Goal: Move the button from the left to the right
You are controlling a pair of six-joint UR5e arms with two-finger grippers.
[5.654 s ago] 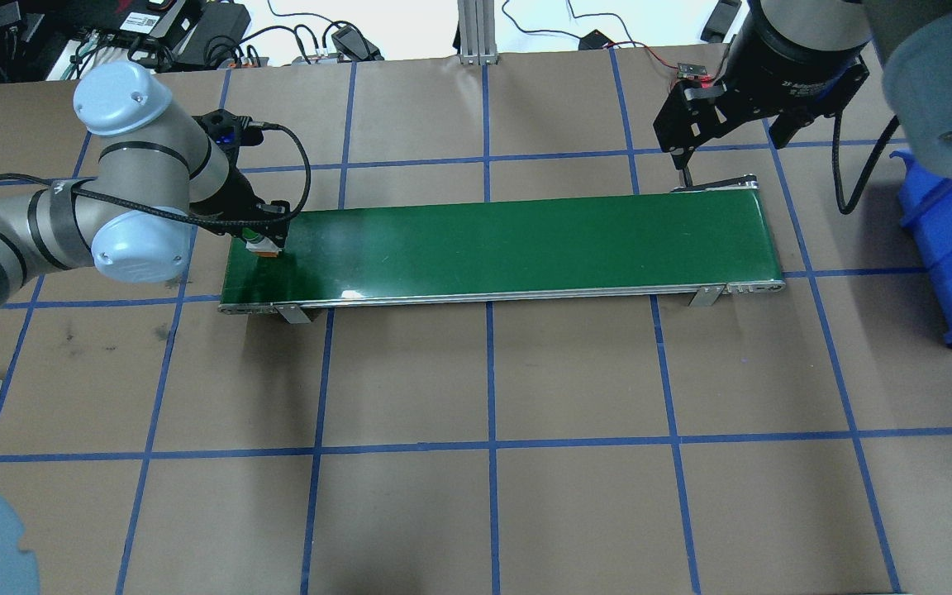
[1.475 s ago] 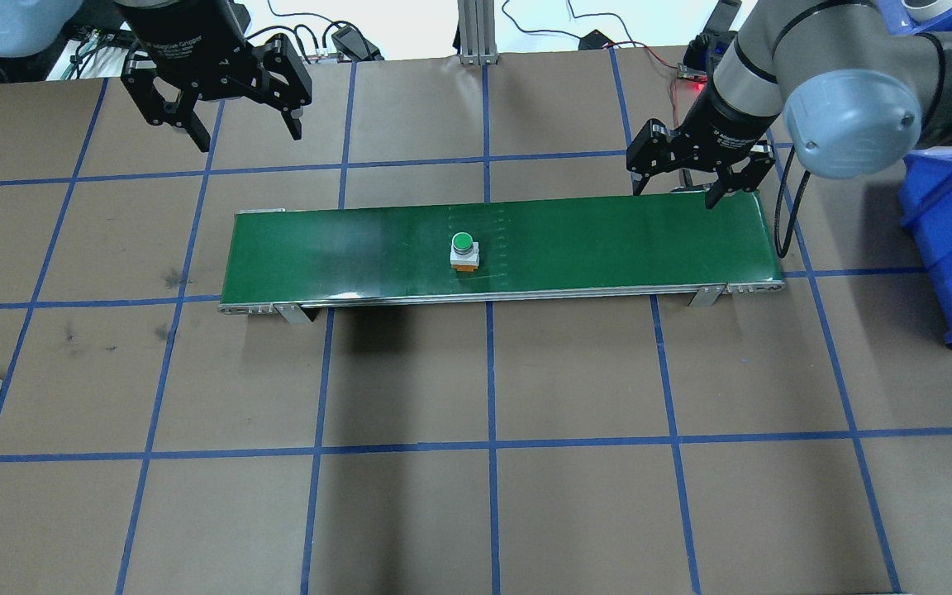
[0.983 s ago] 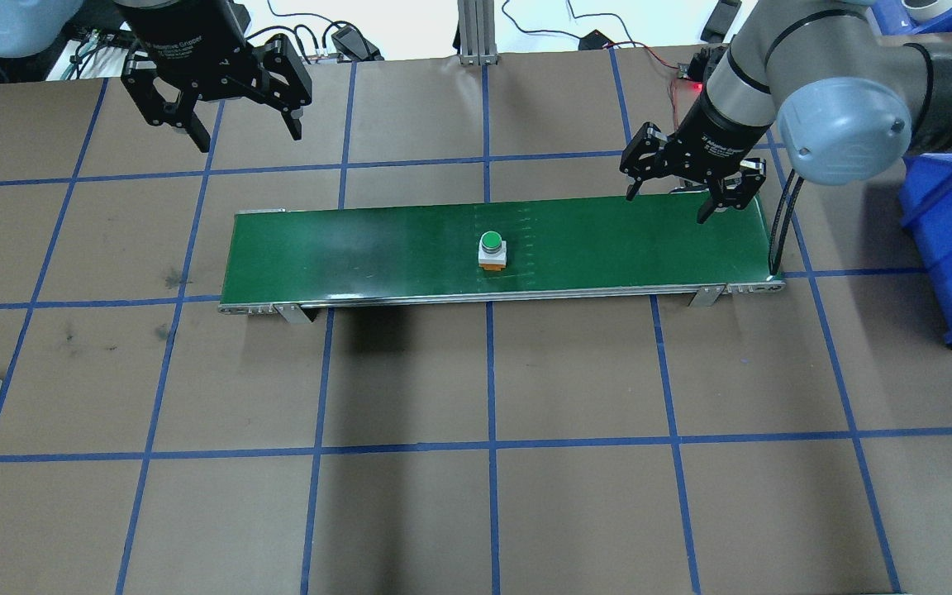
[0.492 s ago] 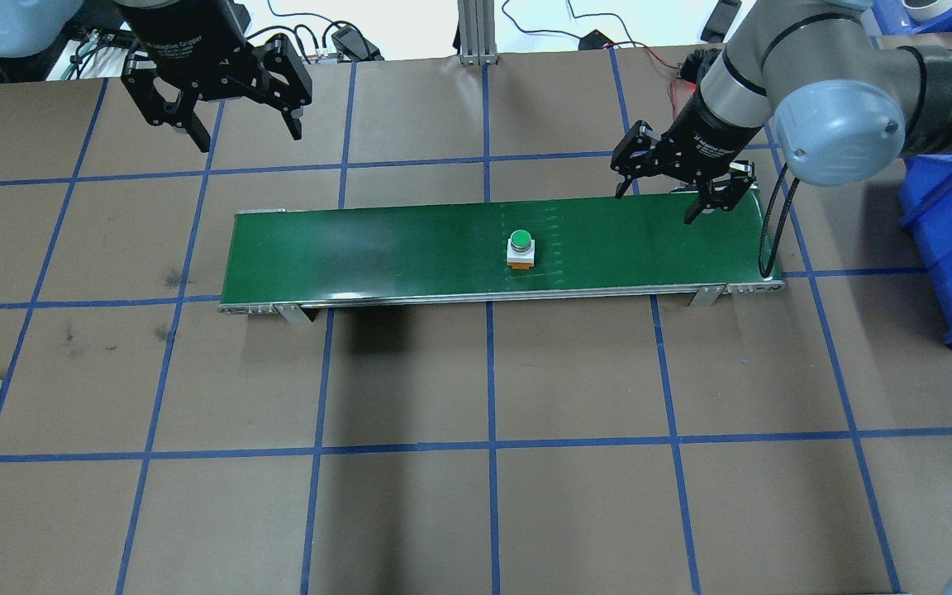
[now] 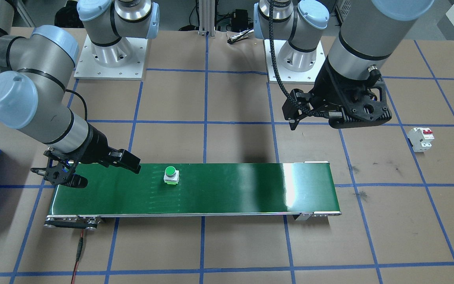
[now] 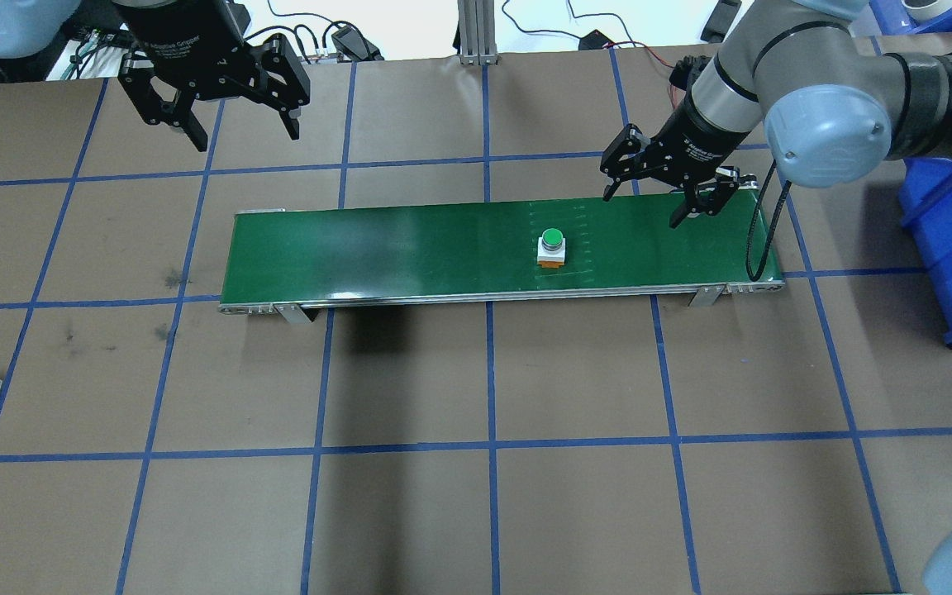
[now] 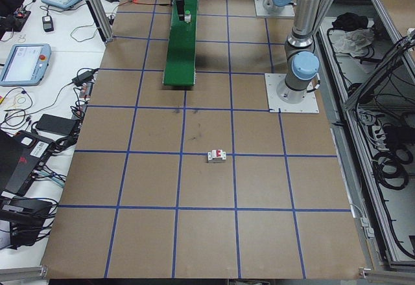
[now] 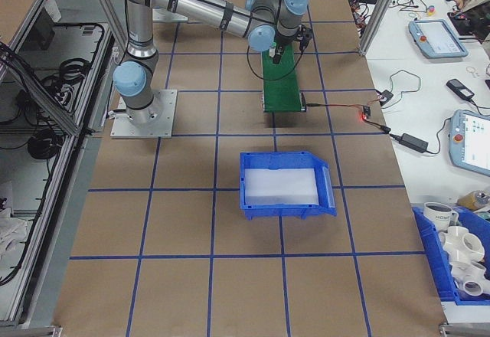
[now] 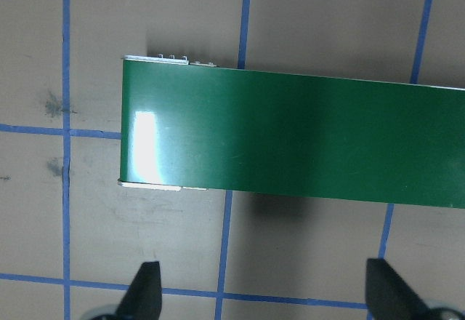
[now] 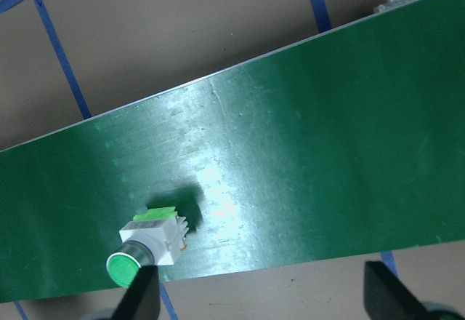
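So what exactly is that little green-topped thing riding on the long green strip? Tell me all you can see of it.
It is a small push-button: a round, glossy green cap on a dark collar, set on a pale grey cube-shaped body with an orange strip along one lower edge, plastic by the look of it. It stands upright on the green conveyor belt, somewhat toward the belt's right end, resting only on the belt. Nothing grips it; the right gripper hovers open farther along, apart from it.

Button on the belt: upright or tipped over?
Upright. The button stands on its grey base on the belt, green cap up, in both overhead and front views.
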